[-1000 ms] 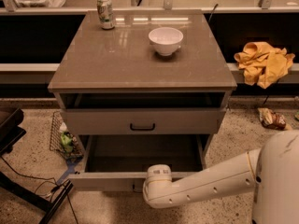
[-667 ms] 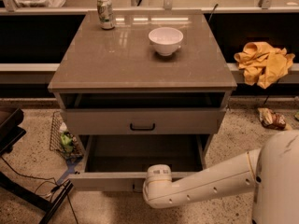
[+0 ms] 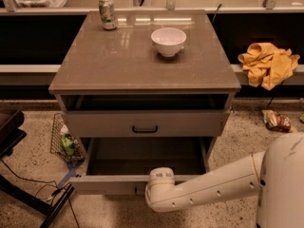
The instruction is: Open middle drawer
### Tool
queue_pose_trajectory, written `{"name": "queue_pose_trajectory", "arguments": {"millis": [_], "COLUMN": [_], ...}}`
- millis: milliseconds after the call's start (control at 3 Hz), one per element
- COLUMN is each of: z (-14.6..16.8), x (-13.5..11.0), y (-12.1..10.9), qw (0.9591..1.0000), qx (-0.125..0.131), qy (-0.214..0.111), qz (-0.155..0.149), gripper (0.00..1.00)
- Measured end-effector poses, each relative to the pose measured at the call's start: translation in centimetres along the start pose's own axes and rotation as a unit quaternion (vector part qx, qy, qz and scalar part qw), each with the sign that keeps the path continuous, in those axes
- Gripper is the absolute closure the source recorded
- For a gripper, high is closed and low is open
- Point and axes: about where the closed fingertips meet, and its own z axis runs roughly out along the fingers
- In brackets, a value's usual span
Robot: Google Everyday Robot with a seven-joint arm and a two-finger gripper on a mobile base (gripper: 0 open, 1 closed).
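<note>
camera view | middle drawer (image 3: pixel 142 161) stands far out under the front edge of the counter (image 3: pixel 142 61) | gripper (image 3: pixel 141 190) at its front panel, below the middle of that edge; if it grips, I cannot tell | I would pull straight, level and slowly.

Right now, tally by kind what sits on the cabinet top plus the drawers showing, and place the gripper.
Cans: 1, the can at back left.
Bowls: 1, the white bowl.
Drawers: 2, the top drawer and the middle drawer, pulled out.
Total: 4.
The gripper is at the middle drawer's front, mostly hidden by the arm.
</note>
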Motion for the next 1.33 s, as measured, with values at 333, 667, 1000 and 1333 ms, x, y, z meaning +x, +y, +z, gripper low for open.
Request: {"name": "queue_pose_trajectory", "arguments": {"millis": [333, 667, 1000, 1333], "z": [0.0, 0.0, 0.01, 0.0], "x": [0.0, 0.0, 0.0, 0.0], "y": [0.0, 0.01, 0.01, 0.01], "qw": [1.0, 1.0, 1.0, 1.0], "qx": [0.0, 0.0, 0.0, 0.0], "qy": [0.0, 0.0, 0.0, 0.0], "qz": [0.0, 0.0, 0.0, 0.0], "gripper": [0.83, 0.59, 0.54, 0.85]}}
